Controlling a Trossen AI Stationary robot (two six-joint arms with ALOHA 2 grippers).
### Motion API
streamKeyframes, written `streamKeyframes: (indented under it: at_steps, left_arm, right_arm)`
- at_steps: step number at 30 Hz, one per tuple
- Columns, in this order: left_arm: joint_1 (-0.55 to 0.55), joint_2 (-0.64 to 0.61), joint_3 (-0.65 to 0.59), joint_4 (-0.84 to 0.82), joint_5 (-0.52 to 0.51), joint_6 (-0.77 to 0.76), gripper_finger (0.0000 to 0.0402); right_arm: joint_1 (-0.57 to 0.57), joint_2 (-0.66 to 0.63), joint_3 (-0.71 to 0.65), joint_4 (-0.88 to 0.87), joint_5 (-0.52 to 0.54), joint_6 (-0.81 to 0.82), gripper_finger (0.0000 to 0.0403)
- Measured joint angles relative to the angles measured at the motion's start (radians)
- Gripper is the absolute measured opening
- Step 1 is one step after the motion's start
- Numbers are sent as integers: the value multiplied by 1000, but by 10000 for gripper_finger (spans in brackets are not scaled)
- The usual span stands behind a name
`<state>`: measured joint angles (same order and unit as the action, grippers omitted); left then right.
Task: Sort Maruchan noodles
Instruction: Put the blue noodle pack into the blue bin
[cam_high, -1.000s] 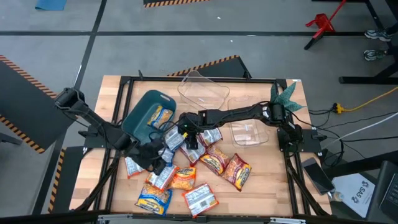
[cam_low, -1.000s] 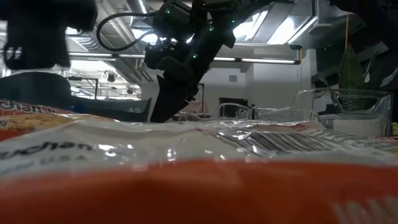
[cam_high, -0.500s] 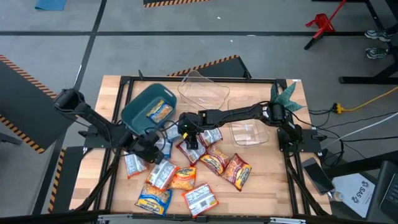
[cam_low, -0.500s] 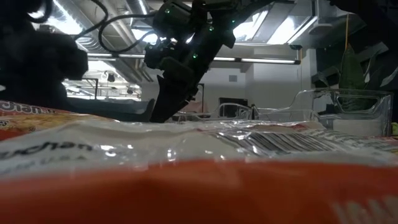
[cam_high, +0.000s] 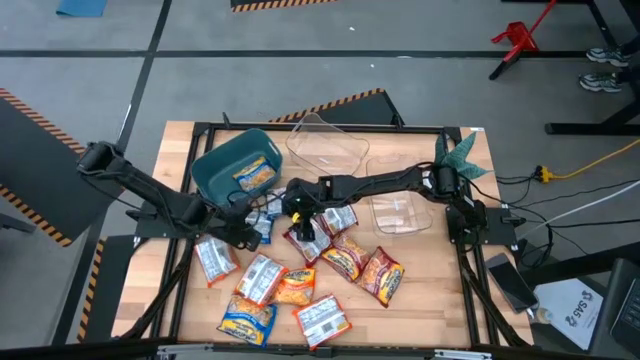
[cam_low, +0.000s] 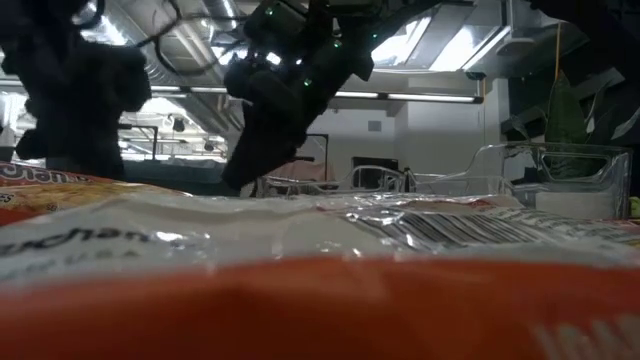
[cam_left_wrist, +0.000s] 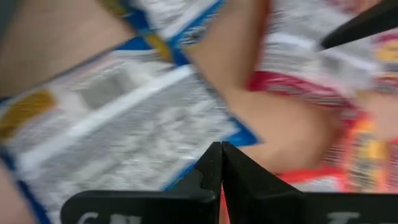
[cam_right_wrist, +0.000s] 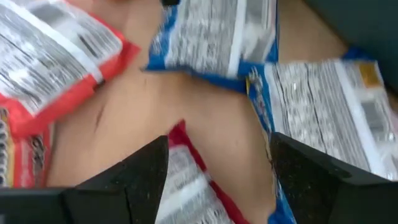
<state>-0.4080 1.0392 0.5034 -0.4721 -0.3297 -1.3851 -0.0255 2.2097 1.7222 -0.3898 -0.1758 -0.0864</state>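
With one blue-yellow packet (cam_high: 257, 176) in the teal bin (cam_high: 215, 166) and the other Maruchan noodles (cam_high: 300, 285) scattered on the tabletop (cam_high: 425, 290), sorting looks barely begun; left pincer (cam_high: 243, 234) together and empty, right pincer (cam_high: 303, 228) apart above a red packet (cam_high: 298, 240).

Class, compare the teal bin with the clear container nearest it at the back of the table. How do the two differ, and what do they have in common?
The teal bin is opaque; the clear container lets the table show through. The teal bin holds one blue-yellow noodle packet; no packet shows in the clear container. The teal bin lies toward the left arm's side, the clear container nearer the middle. Both are open-topped and sit at the back of the wooden table.
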Motion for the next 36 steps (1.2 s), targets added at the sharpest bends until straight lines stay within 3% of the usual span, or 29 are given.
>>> streamKeyframes:
  at_steps: [5, 9, 16, 21, 24, 30, 36]
  left_arm:
    - [-56, -68, 1, -82, -25, -55, 0]
    - [-78, -81, 1, -159, -151, -114, 0]
    - [-23, -72, 1, -205, -320, -119, 0]
    - [35, -71, 0, -207, -375, -60, 0]
    - [59, -79, 0, -177, -368, -49, 0]
    - [19, -157, 31, 37, -260, 80, 0]
    - [-20, -162, 55, 23, -252, 100, 0]
  right_arm:
    - [0, 0, 0, 81, 0, 1, 264]
    - [0, 0, 0, 118, 1, 1, 264]
    - [0, 0, 0, 119, 3, 1, 264]
    - [0, 0, 0, 119, 11, -21, 264]
    - [-1, 0, 0, 121, 38, -52, 264]
    - [-10, 0, 0, 141, 190, -102, 264]
    - [-69, 0, 0, 174, 222, -105, 245]
